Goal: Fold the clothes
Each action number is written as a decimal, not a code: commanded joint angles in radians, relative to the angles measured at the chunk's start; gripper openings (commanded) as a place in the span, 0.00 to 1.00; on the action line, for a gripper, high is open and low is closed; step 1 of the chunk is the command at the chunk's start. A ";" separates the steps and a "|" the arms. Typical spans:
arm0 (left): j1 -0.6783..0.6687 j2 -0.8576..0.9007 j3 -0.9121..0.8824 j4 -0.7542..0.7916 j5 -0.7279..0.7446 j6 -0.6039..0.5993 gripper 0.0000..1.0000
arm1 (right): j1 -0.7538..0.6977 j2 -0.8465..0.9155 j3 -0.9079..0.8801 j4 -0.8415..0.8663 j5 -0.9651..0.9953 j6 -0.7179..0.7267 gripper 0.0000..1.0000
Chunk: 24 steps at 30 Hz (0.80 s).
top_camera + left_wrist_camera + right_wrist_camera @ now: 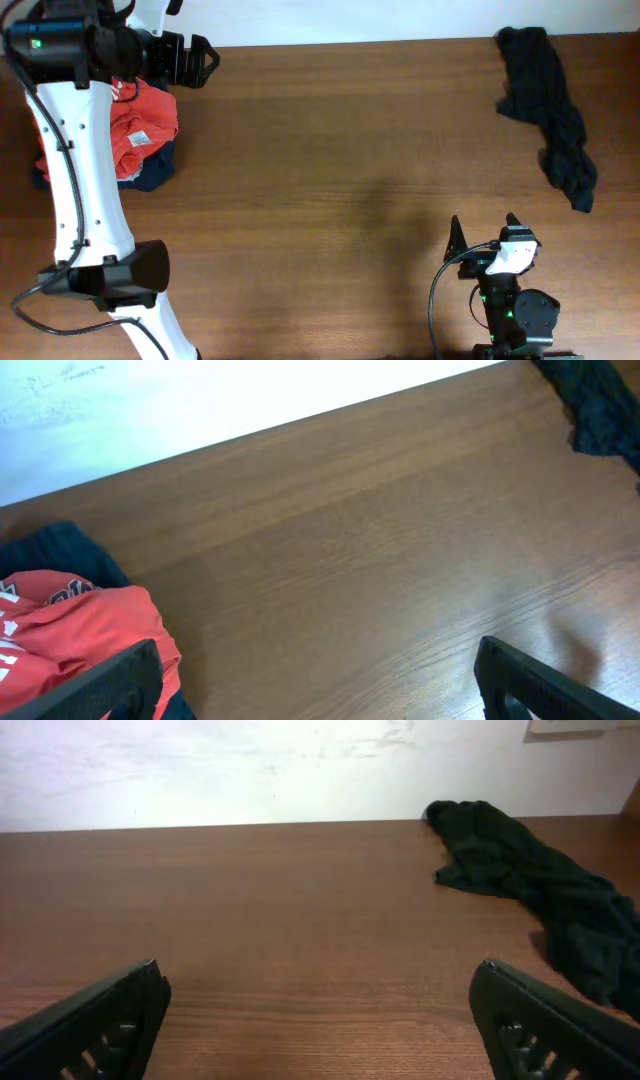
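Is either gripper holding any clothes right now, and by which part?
Nothing is held. The left gripper and the right gripper are both open and empty.

L arm (75,170), white, runs from its base at the near-left corner up to the far-left. L claw (205,58) is turned sideways toward the R, fingers wide apart, nothing btwn them. R arm (515,310) sits folded compact, near-right. R claw (483,228) aims fwd, fingers also spread, holding nothing.
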 commanded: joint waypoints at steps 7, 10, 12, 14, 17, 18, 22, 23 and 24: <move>0.001 -0.028 0.011 0.002 0.004 0.008 0.99 | 0.009 -0.011 -0.005 -0.009 0.019 0.008 0.98; 0.001 -0.028 0.011 0.002 0.004 0.008 0.99 | 0.009 -0.011 -0.005 -0.009 0.019 0.008 0.99; 0.001 -0.028 0.011 0.002 0.004 0.008 0.99 | 0.009 -0.011 -0.005 -0.009 0.019 0.008 0.98; 0.001 -0.028 0.011 0.002 0.004 0.008 0.99 | 0.009 -0.011 -0.005 -0.009 0.019 0.008 0.98; 0.003 -0.029 0.011 0.002 0.004 0.008 0.99 | 0.009 -0.011 -0.005 -0.009 0.019 0.008 0.98; 0.010 -0.034 0.011 -0.006 0.009 0.000 0.99 | 0.009 -0.011 -0.005 -0.009 0.019 0.008 0.98; 0.010 -0.059 0.011 -0.049 0.008 -0.004 0.99 | 0.009 -0.011 -0.005 -0.009 0.019 0.008 0.98; 0.010 -0.073 0.011 -0.045 0.008 -0.004 0.99 | 0.009 -0.011 -0.005 -0.009 0.019 0.008 0.98; 0.007 -0.082 0.010 -0.040 0.008 -0.004 0.99 | 0.009 -0.011 -0.005 -0.009 0.019 0.008 0.99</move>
